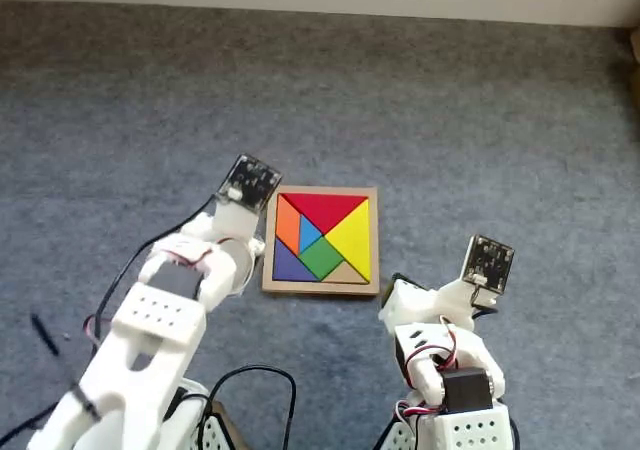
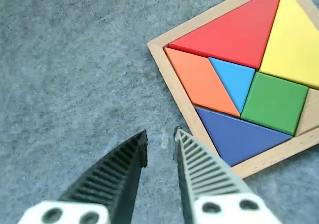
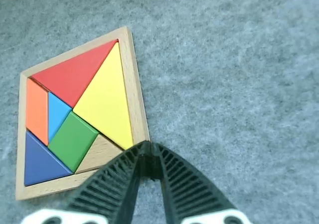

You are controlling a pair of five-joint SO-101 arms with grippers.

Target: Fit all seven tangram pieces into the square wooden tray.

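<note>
The square wooden tray (image 1: 320, 290) lies on the grey carpet between both arms. Seven pieces lie flat inside it and cover its floor: red triangle (image 2: 234, 32), yellow triangle (image 3: 104, 102), orange parallelogram (image 2: 202, 82), light blue triangle (image 2: 235, 79), green square (image 2: 274, 102), dark blue triangle (image 2: 239, 137) and a plain wood triangle (image 3: 99, 152). My left gripper (image 2: 160, 134) hangs over the carpet just outside the tray's rim (image 2: 182, 97), slightly open and holding nothing. My right gripper (image 3: 149, 152) is shut and empty, its tips by the rim (image 3: 137, 84) near the wood triangle.
Grey carpet (image 1: 450, 100) stretches all around the tray. The left arm (image 1: 190, 280) stands at the tray's left side, the right arm (image 1: 440, 345) at its lower right. Black cables (image 1: 250, 380) trail near the arm bases at the front edge.
</note>
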